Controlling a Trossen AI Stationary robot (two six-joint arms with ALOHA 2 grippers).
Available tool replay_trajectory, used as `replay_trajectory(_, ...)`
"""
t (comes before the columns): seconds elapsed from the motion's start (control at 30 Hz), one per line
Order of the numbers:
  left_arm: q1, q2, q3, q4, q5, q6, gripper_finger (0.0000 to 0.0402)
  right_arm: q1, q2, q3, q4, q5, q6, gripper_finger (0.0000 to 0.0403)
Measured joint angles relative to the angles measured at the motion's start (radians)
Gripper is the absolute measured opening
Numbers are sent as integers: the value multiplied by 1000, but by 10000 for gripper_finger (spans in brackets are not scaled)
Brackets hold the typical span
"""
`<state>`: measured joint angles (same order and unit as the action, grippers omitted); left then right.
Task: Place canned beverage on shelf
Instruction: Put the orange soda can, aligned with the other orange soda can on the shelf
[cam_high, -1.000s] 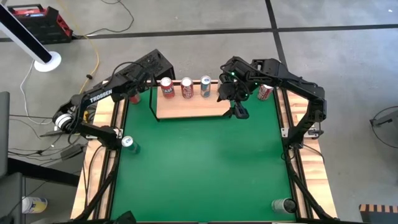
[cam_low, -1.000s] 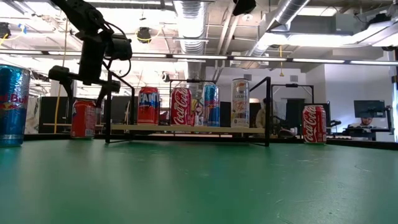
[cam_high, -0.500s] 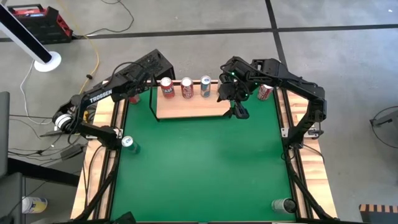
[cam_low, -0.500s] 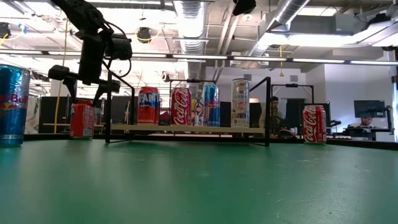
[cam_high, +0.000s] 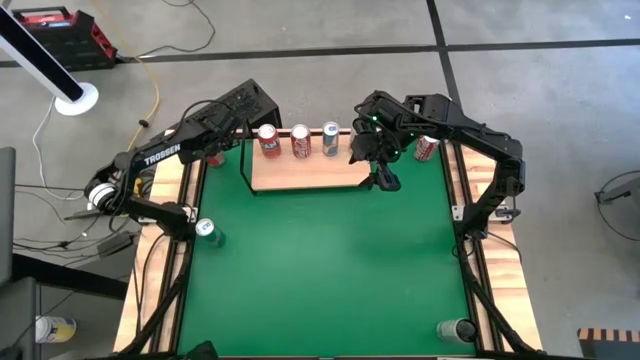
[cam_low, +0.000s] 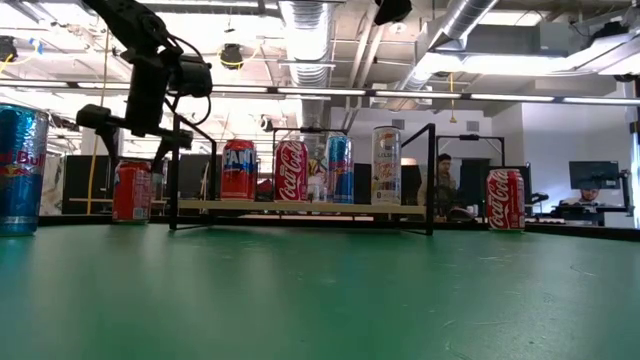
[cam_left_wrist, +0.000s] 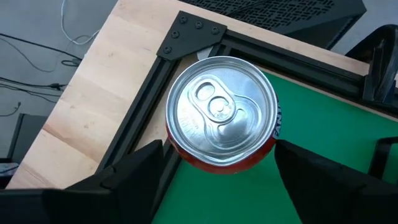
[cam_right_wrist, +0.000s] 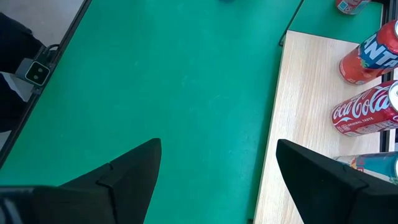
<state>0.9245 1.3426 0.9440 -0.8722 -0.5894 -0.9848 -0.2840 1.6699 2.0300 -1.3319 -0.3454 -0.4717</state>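
The left hand (cam_left_wrist: 217, 171) is held directly above a red can (cam_left_wrist: 221, 115) with its fingers (cam_left_wrist: 134, 171) spread apart, one on either side of the can's silver lid and clear of it. This can is seen standing upright on the green tabletop (cam_high: 320, 260) in the far left corner, just inside the black corner bracket (cam_left_wrist: 189, 34) of the wooden edge. In the low view, the left hand (cam_low: 135, 125) hangs just over the same red can (cam_low: 132, 190), beside the left end of the shelf (cam_low: 300, 208).

Just beyond that can, toward the right arm, the shelf (cam_high: 305, 170) is found: a light-wood board with black rod ends. On it a red Fanta can (cam_low: 238, 170), a Coca-Cola can (cam_low: 291, 171), a blue can (cam_low: 338, 169) and a tall pale can (cam_low: 387, 165) are lined up upright.

The right hand (cam_high: 384, 180) is held over the shelf's right end, its fingers (cam_right_wrist: 127, 171) wide apart and gripping nothing. Past it, another Coca-Cola can (cam_low: 505, 199) stands on the tabletop. A blue Red Bull can (cam_low: 20, 170) stands at the left edge, well apart from the left hand.
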Motion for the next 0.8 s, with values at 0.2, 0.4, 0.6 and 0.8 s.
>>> replay_trajectory(0.2,0,0,0,3,-10,-11,324,0,0,0,0,0,-6,344)
replay_trajectory(0.4,0,0,0,15,-17,-28,340,0,0,0,0,1,-15,344)
replay_trajectory(0.6,0,0,0,32,-29,-57,341,0,0,0,0,1,-29,344)
replay_trajectory(0.8,0,0,0,52,-106,-102,341,0,0,0,0,6,-35,344)
